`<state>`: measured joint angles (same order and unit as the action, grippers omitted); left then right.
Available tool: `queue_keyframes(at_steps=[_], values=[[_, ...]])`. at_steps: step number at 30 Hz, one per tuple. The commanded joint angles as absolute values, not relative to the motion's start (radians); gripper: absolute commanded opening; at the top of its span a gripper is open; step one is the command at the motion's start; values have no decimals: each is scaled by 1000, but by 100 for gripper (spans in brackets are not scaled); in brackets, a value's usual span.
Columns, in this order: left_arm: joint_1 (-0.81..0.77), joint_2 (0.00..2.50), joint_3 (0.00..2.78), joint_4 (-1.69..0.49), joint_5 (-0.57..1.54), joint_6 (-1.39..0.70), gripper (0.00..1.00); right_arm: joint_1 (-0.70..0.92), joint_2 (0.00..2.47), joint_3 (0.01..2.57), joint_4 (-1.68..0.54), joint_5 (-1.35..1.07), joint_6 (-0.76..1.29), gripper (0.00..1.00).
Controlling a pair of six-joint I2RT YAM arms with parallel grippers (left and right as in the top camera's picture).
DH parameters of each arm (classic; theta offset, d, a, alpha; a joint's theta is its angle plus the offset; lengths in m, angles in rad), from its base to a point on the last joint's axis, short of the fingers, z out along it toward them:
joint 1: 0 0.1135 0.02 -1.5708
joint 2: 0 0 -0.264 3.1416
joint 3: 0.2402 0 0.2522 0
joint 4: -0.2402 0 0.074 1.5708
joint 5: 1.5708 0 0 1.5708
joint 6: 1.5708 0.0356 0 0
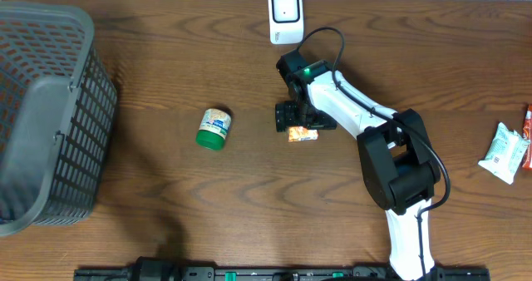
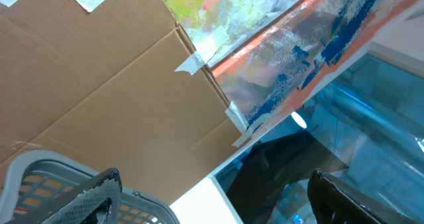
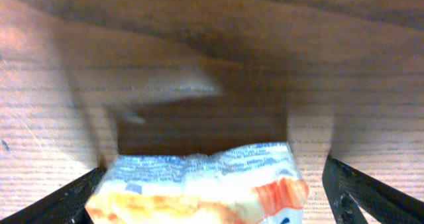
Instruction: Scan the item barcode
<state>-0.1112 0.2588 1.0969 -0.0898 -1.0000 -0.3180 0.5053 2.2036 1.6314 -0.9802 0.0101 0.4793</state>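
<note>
Packet (image 1: 303, 134), orange and white and crinkly, lies flat on the table (image 1: 166, 206) about midway between the near and far edges, a little right of centre. The right gripper (image 3: 213, 179) is right down over it. On the right wrist view its two dark fingers (image 3: 371, 194) stand spread wide, one either side of the packet. The left one sits just at the packet's edge. The right one shows a strip of bare wood between itself and the wrapper. Nothing is pinched.

Out to the left, a green-lidded jar (image 1: 214, 128) lies on its side, well apart from the packet. Further left again, a grey mesh basket (image 1: 50, 115) fills the table's left edge. Over by the right edge sits a white pouch (image 1: 503, 152), far from the action.

Look to the far edge: the white scanner (image 1: 285, 17) stands there, nearly straight beyond the right gripper, with open wood between it and the packet.

The left gripper (image 2: 212, 197) does not show from overhead. Its wrist camera points up and away, at a cardboard box (image 2: 99, 85) and a painted panel. Its fingers (image 2: 351, 197) sit at the bottom corners of that view, set wide apart with nothing between them, and the basket's grey rim peeks in at the lower left.
</note>
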Motion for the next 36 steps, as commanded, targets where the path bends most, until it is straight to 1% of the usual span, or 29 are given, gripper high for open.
queue_keyframes(at_steps=[1, 9, 10, 13, 15, 19, 24, 26, 32, 36], values=[[-105, 259, 1095, -88, -1002, -320, 90, 512, 2197, 1623, -989, 22, 447, 99], [-105, 259, 1095, -88, -1002, -320, 90, 519, 2197, 1623, -998, 23, 449, 99], [-105, 259, 1095, -88, -1002, -320, 90, 521, 2197, 1623, -1003, 20, 449, 97], [-105, 259, 1095, -88, -1002, -320, 90, 526, 2197, 1623, -1014, 17, 456, 84], [-105, 259, 1095, -88, -1002, -320, 90, 532, 2197, 1623, -1014, 17, 456, 79], [-105, 259, 1095, -88, -1002, -320, 90, 538, 2197, 1623, -1013, 17, 455, 74], [-105, 259, 1095, -89, -1002, -320, 90, 533, 2197, 1623, -985, 24, 420, 64], [-105, 259, 1095, -89, -1002, -320, 90, 530, 2197, 1630, -981, 25, 404, 63], [-105, 259, 1091, -89, -1002, -320, 90, 521, 2197, 1683, -984, 29, 353, 67], [-105, 259, 1081, -88, -1002, -320, 90, 521, 2197, 1757, -1000, 75, 342, 67]])
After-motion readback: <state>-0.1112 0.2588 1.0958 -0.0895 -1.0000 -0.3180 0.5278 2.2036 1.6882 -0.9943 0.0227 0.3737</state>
